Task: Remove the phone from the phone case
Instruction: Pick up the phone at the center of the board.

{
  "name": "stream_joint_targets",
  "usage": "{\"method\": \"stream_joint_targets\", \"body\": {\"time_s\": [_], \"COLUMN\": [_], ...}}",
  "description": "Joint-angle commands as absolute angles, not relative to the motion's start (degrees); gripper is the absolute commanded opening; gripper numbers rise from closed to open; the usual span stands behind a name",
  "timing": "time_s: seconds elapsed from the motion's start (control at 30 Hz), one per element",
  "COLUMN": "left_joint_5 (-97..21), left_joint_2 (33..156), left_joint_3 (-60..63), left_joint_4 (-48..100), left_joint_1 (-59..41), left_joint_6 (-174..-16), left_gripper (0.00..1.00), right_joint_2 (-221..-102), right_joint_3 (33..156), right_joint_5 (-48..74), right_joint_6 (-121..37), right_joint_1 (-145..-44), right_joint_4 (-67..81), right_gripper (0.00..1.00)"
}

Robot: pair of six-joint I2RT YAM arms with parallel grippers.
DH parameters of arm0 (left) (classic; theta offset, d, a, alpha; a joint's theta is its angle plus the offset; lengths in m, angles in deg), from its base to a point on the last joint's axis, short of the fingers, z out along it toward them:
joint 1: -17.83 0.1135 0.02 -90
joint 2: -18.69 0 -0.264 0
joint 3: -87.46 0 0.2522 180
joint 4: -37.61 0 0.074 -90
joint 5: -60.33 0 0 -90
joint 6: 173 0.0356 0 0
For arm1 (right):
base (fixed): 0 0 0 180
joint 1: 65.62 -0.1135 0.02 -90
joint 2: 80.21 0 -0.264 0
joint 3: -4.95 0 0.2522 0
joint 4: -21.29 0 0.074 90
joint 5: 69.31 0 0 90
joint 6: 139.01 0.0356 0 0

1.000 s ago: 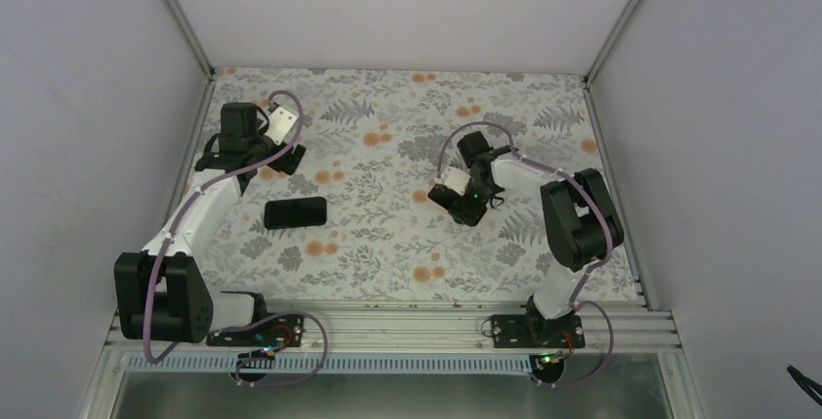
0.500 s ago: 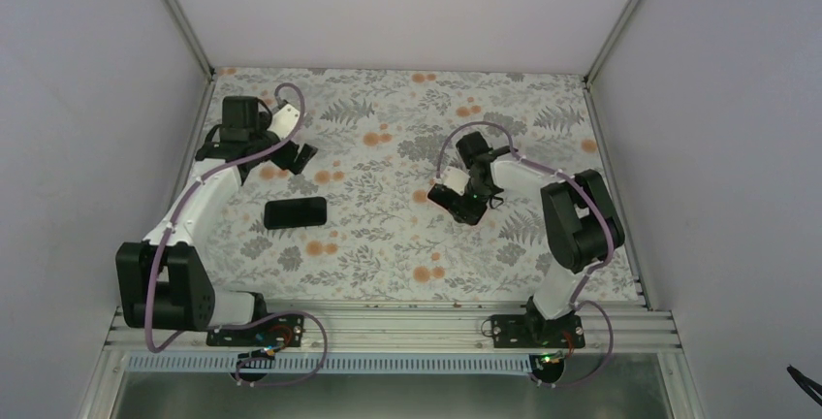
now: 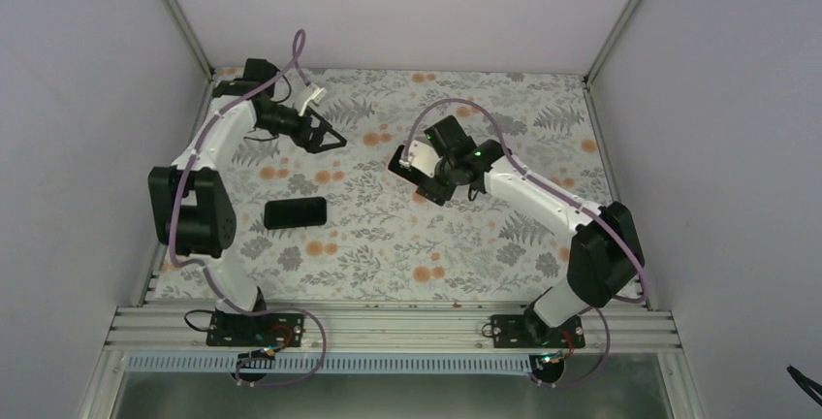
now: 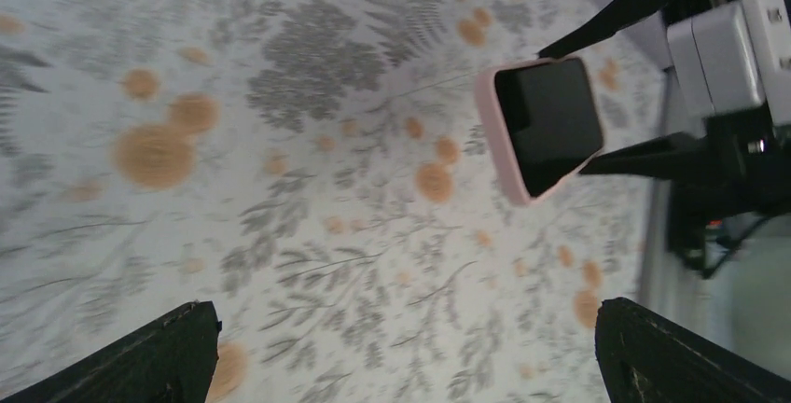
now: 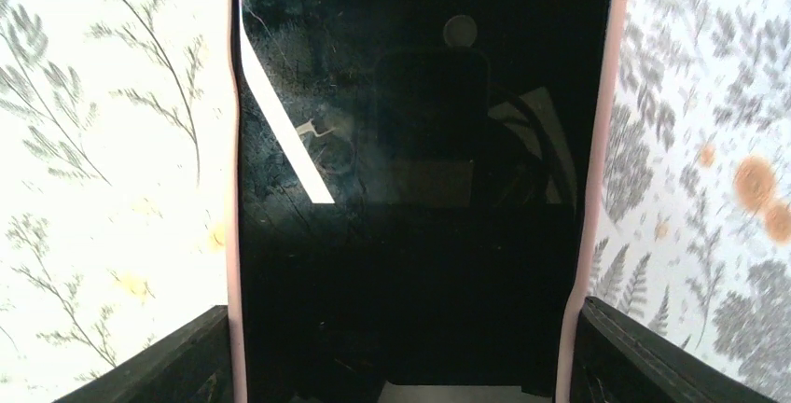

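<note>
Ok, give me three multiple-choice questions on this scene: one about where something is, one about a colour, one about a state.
1. Where is the phone?
A) leaning on the back wall
B) in the right gripper
C) on the metal rail

2. What colour is the phone case?
A) pink
B) blue
C) green

3. How is the left gripper?
A) shut on a cloth
B) shut on nothing
C) open and empty

Answers:
1 B: its fingers flank both sides of the phone in the right wrist view.
2 A: a pink rim frames the dark screen.
3 C: its fingers stand wide apart, with only the table between them.
</note>
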State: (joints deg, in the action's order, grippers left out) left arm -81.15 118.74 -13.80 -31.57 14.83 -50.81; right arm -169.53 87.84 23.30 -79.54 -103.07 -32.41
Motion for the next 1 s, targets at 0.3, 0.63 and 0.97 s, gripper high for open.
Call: {"method": "stream_joint_targets", "body": {"time_s": [0.3,0.63,0.97], "left_joint_5": [-98.4,-98.0,-95.3], "left_joint_2": [132.9,138.4,139.1], "left_joint_3": [-22.3,-28.4,-27.2], "left_joint_4": [-46.4,-52.1,-53.9], "left_joint_1": [10.1,9.8,9.1], "left_joint_6": [-48.7,-46.3,-44.3], "left_gripper": [1.00,1.00,0.68], "right_joint_2": [-177.6,-182.8,-184.8], "right_joint_3": [99.5,104.9,107.1], "right_joint_5": [28.4,29.4,32.5], "right_joint_6": [-76.3,-76.0,-76.5], "right_joint_1": [-111.1,-113.2,-114.1], "right_joint_4": [-28.0,-25.5,-23.1], "right_gripper": [0.75,0.75,0.74]}}
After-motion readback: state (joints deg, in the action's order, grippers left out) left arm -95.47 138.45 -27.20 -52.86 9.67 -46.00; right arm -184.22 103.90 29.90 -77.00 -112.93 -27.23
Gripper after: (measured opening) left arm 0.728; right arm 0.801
